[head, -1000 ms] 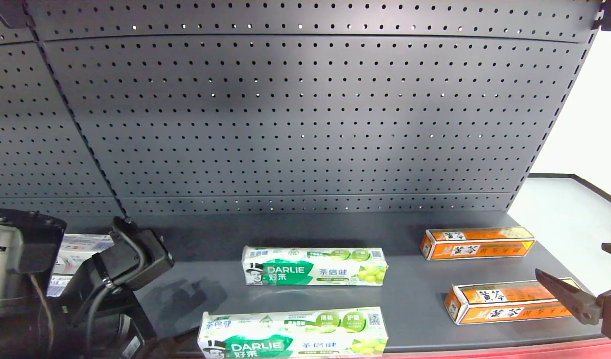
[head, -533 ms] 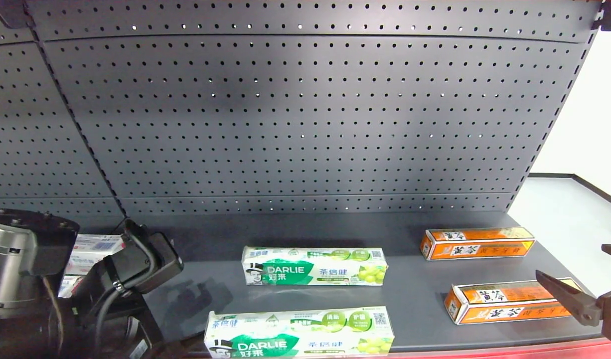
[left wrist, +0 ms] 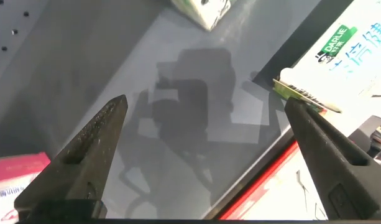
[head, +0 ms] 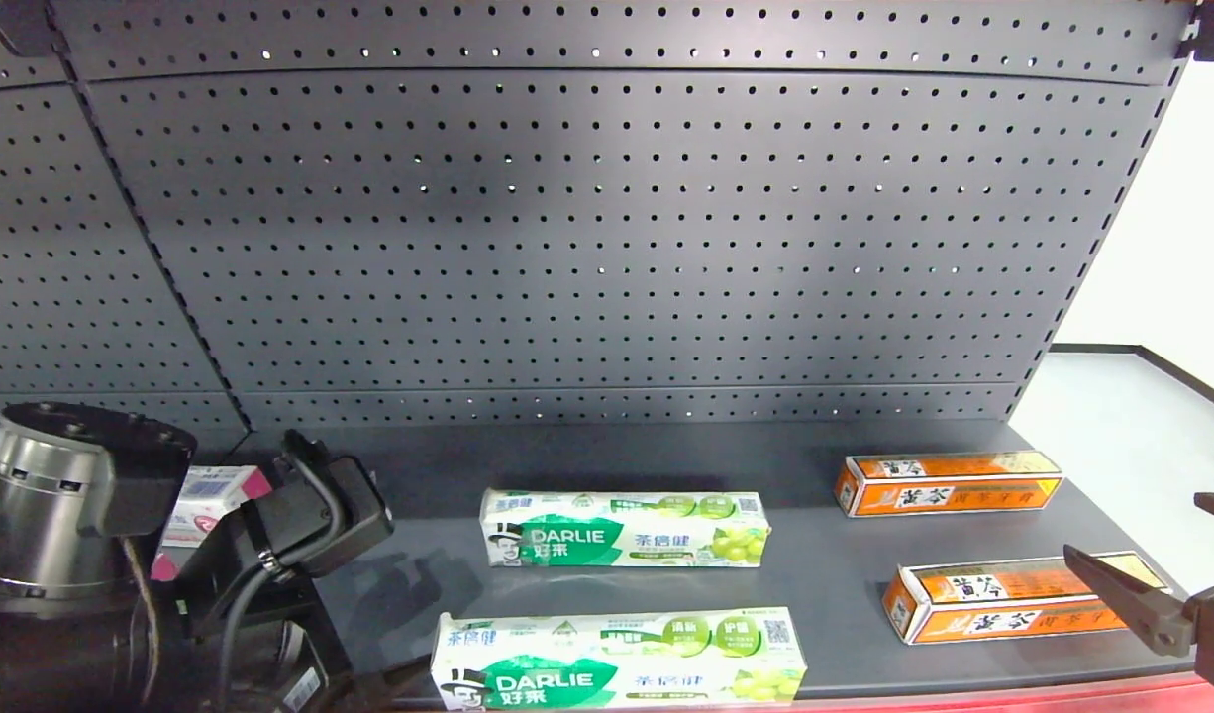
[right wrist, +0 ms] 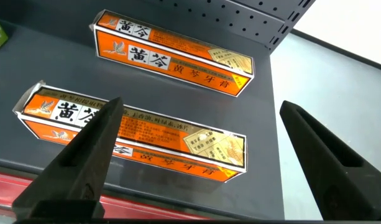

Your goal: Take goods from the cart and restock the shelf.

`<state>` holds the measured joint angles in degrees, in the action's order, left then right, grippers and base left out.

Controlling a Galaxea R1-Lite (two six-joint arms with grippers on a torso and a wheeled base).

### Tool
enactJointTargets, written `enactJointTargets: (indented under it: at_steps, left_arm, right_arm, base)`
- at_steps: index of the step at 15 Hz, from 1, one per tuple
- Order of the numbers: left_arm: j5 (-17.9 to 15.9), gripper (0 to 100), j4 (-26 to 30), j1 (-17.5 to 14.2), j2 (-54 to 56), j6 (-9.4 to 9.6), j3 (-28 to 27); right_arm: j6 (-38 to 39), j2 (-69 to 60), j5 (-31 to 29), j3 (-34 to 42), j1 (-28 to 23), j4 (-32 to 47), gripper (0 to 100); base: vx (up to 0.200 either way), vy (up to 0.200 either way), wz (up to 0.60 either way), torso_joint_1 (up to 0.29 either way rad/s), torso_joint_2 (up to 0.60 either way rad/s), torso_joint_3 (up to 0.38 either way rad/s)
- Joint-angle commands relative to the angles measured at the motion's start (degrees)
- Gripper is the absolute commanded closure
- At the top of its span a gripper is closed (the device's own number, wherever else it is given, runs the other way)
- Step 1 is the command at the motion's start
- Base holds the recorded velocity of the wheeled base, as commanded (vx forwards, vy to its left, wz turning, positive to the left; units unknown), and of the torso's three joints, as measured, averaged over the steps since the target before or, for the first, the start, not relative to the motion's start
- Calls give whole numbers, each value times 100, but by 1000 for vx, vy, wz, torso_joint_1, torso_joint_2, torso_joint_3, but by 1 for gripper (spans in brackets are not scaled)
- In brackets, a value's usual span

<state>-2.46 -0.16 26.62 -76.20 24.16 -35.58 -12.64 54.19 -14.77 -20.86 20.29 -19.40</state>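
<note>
Restocking was judged partly done: six cartons lay flat, with bare room left to fill.

Head view: grey matte metal shelf (head: pixel 449 456) and perforated back panel (head: pixel 607 248). The right end effector (head: pixel 1162 545) stood wide and empty. The front orange carton (head: pixel 1003 599) lay just behind it, the rear orange carton (head: pixel 949 482) farther back. The rear green carton (head: pixel 622 530) and front green carton (head: pixel 617 668) lay well to its left.

Left wrist view: the left end effector (left wrist: pixel 202 162) was spread wide, holding nothing, over bare shelf. The front green carton's end lay just beside one fingertip; contact could not be told. A pink carton (left wrist: pixel 16 177) sat near the other fingertip.

Right wrist view: both orange cartons lay beyond the parted dark tapered fingers. All cartons were long, rectangular, glossy printed card.
</note>
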Motion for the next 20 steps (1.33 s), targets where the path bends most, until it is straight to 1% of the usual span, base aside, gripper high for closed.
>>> enactJointTargets:
  at_steps: [1, 7, 16, 18, 19, 20]
  left_arm:
    - [0, 0, -2, 53, -88, -8, -45]
    - [9, 0, -2, 106, -105, -8, -54]
    - [9, 0, 7, 80, -53, -34, -1]
    - [44, 0, 16, -34, 229, -263, 43]
    - [62, 0, 25, -149, 361, -289, 52]
    - [62, 0, 7, -404, 519, -289, 43]
  right_arm:
    - [-1, -5, 1, 3, 2, -3, 0]
    - [-1, -5, 1, 38, 2, -3, 0]
    - [-10, 4, 10, 64, 19, -3, 0]
    - [-45, 136, 36, -85, 90, -3, 0]
    - [-54, 250, 54, -191, 107, -3, 0]
    - [-54, 479, 54, -419, 125, -3, 0]
  base:
    - [0, 0, 0, 0, 0, 0]
    - [0, 0, 0, 0, 0, 0]
    - [0, 0, 0, 0, 0, 0]
    - [0, 0, 0, 0, 0, 0]
    - [0, 0, 0, 0, 0, 0]
    - [0, 0, 0, 0, 0, 0]
